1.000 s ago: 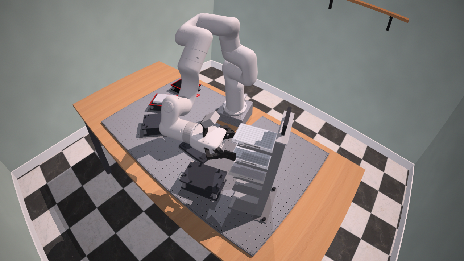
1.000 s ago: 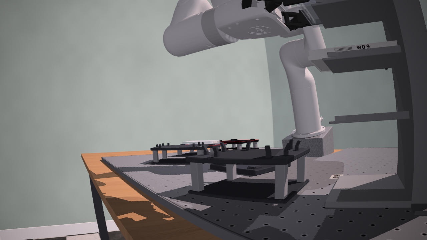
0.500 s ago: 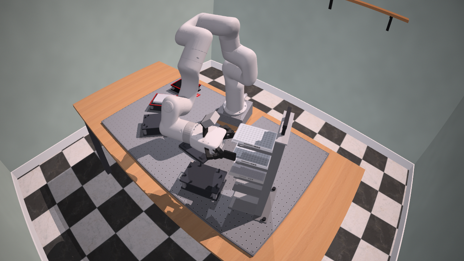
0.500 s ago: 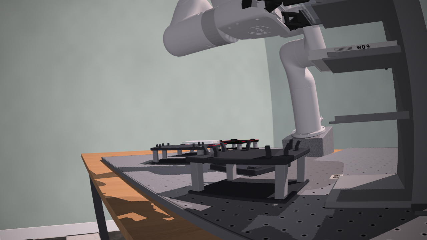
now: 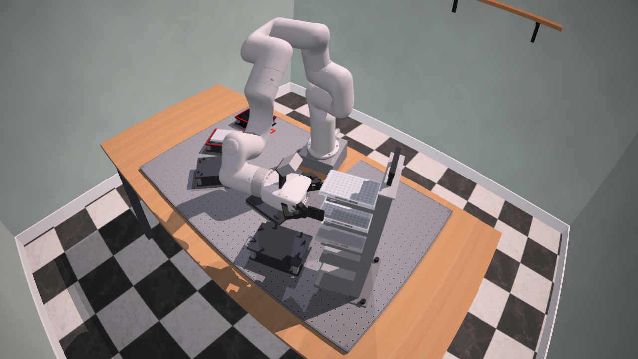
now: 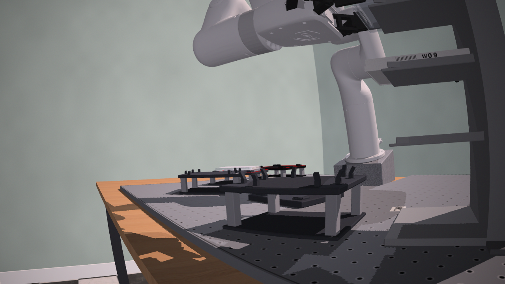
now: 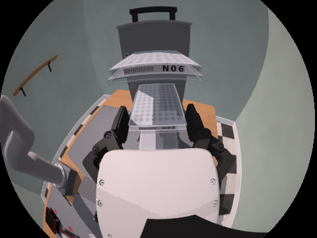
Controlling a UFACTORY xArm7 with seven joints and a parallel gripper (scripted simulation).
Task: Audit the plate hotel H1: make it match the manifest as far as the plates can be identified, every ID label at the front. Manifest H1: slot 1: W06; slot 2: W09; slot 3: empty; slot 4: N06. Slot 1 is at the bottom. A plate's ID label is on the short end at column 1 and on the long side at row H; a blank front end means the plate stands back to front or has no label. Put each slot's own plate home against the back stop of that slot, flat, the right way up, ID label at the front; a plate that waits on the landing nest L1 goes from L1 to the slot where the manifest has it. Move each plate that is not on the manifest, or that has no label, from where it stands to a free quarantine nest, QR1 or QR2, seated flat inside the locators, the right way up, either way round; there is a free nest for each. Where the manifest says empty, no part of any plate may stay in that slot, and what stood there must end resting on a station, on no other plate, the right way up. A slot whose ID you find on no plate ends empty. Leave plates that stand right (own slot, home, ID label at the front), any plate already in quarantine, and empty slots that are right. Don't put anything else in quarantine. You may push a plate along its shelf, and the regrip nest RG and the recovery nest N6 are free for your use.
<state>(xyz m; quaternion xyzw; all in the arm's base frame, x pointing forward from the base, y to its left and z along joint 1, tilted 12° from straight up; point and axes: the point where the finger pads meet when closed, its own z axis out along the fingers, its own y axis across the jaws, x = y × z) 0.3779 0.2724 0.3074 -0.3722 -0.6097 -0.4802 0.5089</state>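
Below plate N06, tool grips a shelved plate.

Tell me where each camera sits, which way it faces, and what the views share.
Top: high over a table corner, looking down at the arm, the plate rack and the nests.
Exterior: low at table level, looking across a black nest at the rack's shelves, the W09 plate and the arm's forearm.
Wrist: behind the pincer, facing the rack; it is shut on a plate under the N06 plate.
All three share the rack and the pincer.
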